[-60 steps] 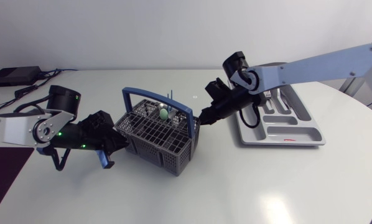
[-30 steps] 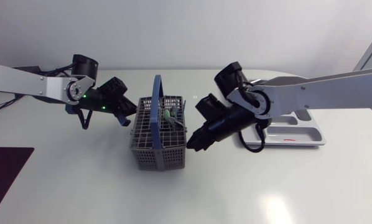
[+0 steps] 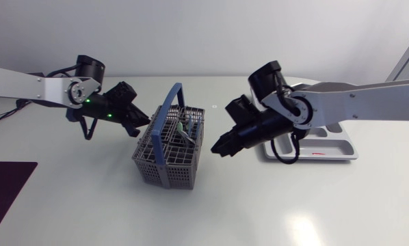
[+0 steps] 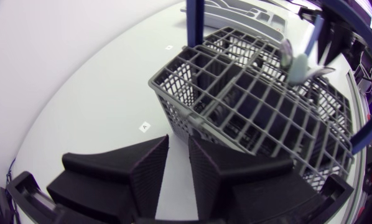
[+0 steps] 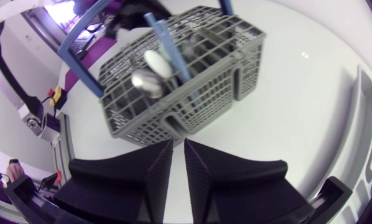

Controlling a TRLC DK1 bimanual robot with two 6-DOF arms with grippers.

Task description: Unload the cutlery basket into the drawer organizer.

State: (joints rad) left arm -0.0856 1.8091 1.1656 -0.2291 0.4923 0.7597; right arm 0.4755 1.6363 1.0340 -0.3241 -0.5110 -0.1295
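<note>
The grey cutlery basket (image 3: 162,164) with a blue handle (image 3: 165,117) stands at mid-table, holding a pale-headed spoon (image 3: 181,127) and a few other pieces. My left gripper (image 3: 141,124) is at the basket's rim on its left side, its fingers a narrow gap apart with nothing between them. In the left wrist view the basket (image 4: 248,106) is just ahead of the fingertips (image 4: 150,152). My right gripper (image 3: 220,148) hovers just right of the basket, shut and empty. Ahead of it in the right wrist view are the basket (image 5: 192,93) and a spoon (image 5: 147,81). The organizer (image 3: 334,140) lies at the right.
My right arm crosses over the organizer's back half and hides it. A dark mat (image 3: 3,188) lies at the table's left front edge. The table in front of the basket is bare white surface.
The basket has turned and its handle now leans diagonally. My left gripper has closed in on the basket's rim. My right gripper has drawn slightly away from the basket.
</note>
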